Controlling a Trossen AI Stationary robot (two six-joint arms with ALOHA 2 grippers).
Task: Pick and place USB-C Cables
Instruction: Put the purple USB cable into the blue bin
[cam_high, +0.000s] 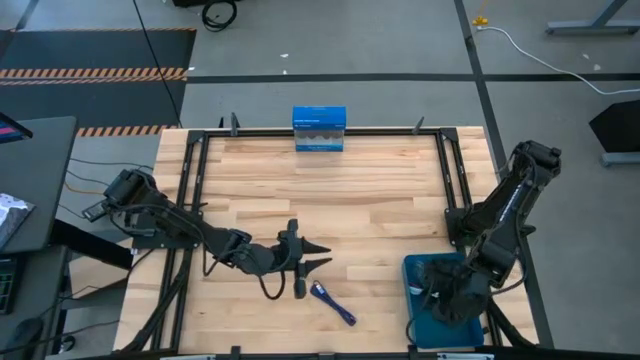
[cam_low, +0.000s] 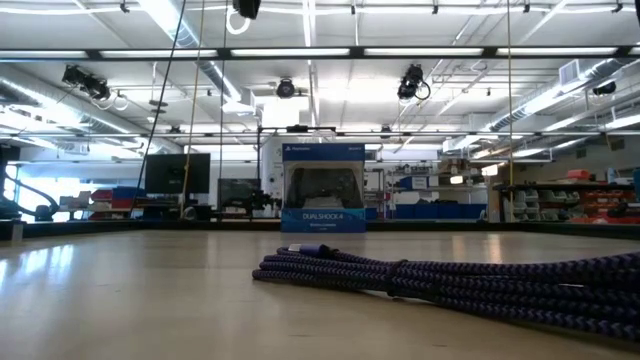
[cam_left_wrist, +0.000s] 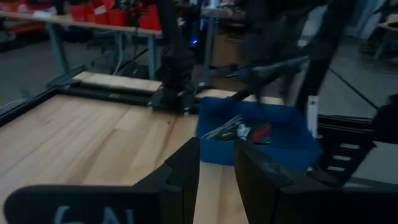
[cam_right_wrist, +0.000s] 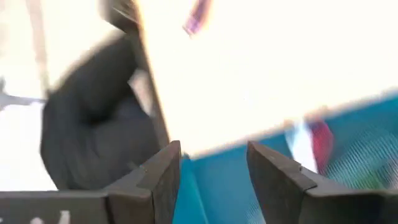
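A navy braided USB-C cable lies on the wooden table near its front edge; it fills the foreground of the low view. Other cables, maroon and pale ones among them, lie in a blue bin at the front right. My left gripper is open and empty over the table's middle, just behind and to the left of the navy cable, pointing toward the bin. My right gripper is open and empty over the bin; its wrist view shows a maroon cable and the navy cable.
An upright blue-and-white controller box stands at the table's far edge, also in the low view. A black metal frame runs around the table. Bare wood lies between the box and my left gripper.
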